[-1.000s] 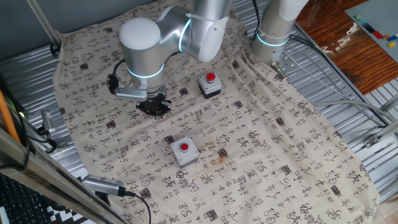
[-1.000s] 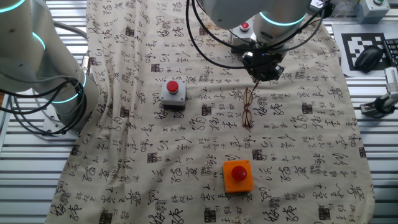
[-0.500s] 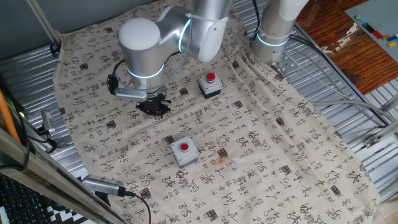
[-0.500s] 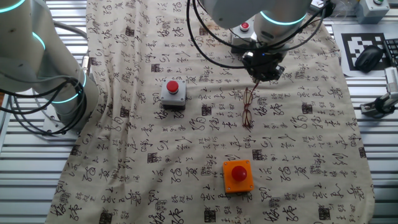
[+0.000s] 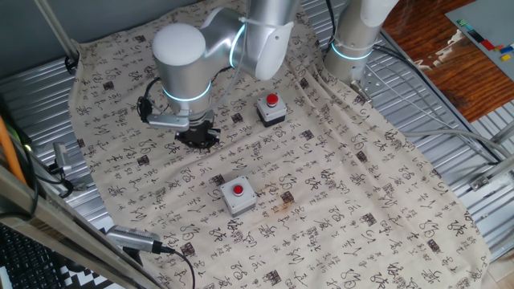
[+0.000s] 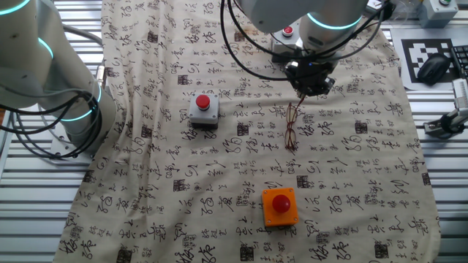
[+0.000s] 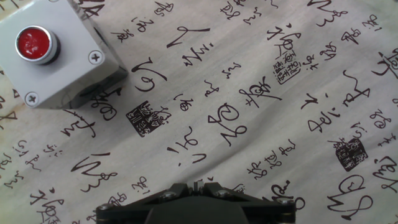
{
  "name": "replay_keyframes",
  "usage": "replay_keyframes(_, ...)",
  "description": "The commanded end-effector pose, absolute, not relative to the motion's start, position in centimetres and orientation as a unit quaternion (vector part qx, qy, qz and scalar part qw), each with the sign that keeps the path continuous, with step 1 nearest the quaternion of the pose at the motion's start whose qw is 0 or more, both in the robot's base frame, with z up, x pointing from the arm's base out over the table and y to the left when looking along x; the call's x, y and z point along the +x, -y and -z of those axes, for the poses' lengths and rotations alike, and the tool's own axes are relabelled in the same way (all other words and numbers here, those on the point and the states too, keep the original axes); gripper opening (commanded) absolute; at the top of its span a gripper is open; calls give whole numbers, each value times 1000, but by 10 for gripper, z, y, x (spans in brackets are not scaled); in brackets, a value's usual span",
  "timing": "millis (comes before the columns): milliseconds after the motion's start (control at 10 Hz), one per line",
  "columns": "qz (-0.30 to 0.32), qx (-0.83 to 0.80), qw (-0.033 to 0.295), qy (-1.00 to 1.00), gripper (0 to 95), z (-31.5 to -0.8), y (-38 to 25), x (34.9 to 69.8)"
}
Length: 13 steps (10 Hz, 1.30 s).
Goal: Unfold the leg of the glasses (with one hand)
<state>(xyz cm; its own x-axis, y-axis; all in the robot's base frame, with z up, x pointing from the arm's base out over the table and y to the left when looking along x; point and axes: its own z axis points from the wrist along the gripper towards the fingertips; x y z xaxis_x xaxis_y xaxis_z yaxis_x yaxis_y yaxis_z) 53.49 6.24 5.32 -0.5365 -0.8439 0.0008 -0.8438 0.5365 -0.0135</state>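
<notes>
The glasses (image 6: 291,128) lie on the printed cloth in the other fixed view, thin reddish-brown wire frames running toward the camera from just below my gripper (image 6: 310,88). The gripper points down at the cloth, its tip beside the glasses' far end; whether it touches them I cannot tell. In one fixed view the gripper (image 5: 197,140) is low over the cloth and the glasses are hidden. In the hand view the gripper (image 7: 199,185) is shut with its fingers together, and only cloth lies ahead of it, no glasses.
A grey button box (image 6: 203,108) (image 7: 53,53) stands left of the gripper, and an orange button box (image 6: 280,205) nearer the camera. Two grey boxes show in one fixed view (image 5: 238,195) (image 5: 271,110). A second arm's base (image 5: 353,40) stands at the cloth's edge.
</notes>
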Motion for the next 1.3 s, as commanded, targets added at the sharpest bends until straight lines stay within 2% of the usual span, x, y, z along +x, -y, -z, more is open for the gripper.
replay_keyframes(100, 10, -482, -5, -876, 0, -53, -63, 535)
replay_keyframes(1300, 13, -487, -15, -873, 0, -59, -57, 536)
